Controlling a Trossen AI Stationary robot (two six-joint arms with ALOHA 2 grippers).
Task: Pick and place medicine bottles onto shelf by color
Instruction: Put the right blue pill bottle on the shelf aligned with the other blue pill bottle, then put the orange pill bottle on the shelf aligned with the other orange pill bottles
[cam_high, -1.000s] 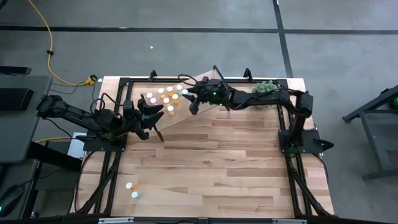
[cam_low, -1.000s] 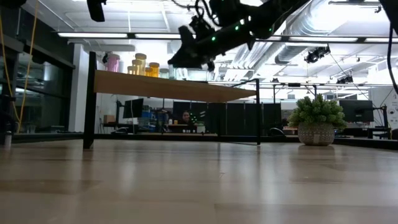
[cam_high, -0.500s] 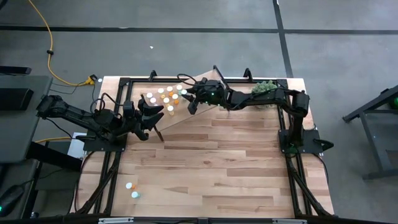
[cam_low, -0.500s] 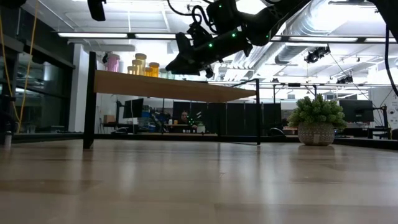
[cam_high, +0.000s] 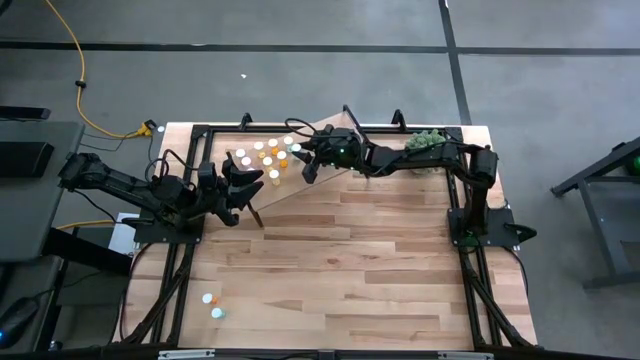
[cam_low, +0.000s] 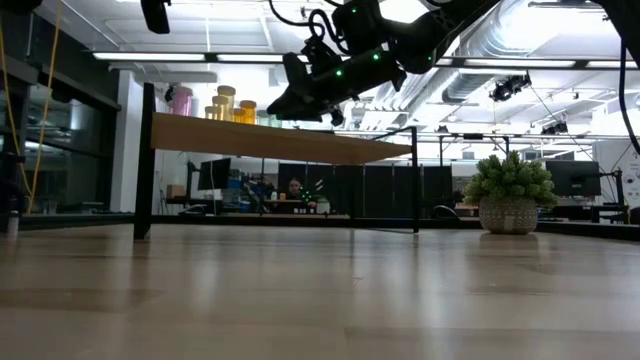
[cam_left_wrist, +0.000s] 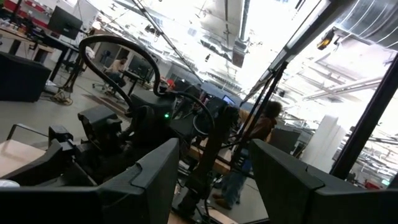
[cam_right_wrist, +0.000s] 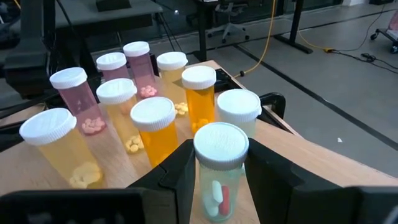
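Wood planks make up the surface (cam_high: 340, 260), ringed by black framing on a grey floor, with an open workshop room behind it in the low view. From table height the shelf (cam_low: 280, 138) hides the lower part of the medicine bottles (cam_low: 226, 105) standing on it, and only a few caps and bodies rise above its edge. From above, those bottles (cam_high: 265, 152) read only as small pale and orange dots, their labels and contents too small to tell. The left wrist view is mostly dark arm parts and cables, with a person partly hidden behind them in the room.

Right gripper (cam_high: 303, 157) hovers above the shelf (cam_high: 300, 140) with the cluster just ahead of it. Its two fingers (cam_right_wrist: 177, 171) pinch a teal-tinted bottle (cam_right_wrist: 219, 168) with a white cap. Ahead of it stand pink, yellow and orange bottles (cam_right_wrist: 134, 115), close together. A potted green plant (cam_high: 425, 140) sits behind this arm, near the surface's far corner.

Left gripper (cam_high: 245, 185) waits spread and empty beside the shelf's near leg. Two stray bottles (cam_high: 212, 305) lie close together, down by the surface's near edge.
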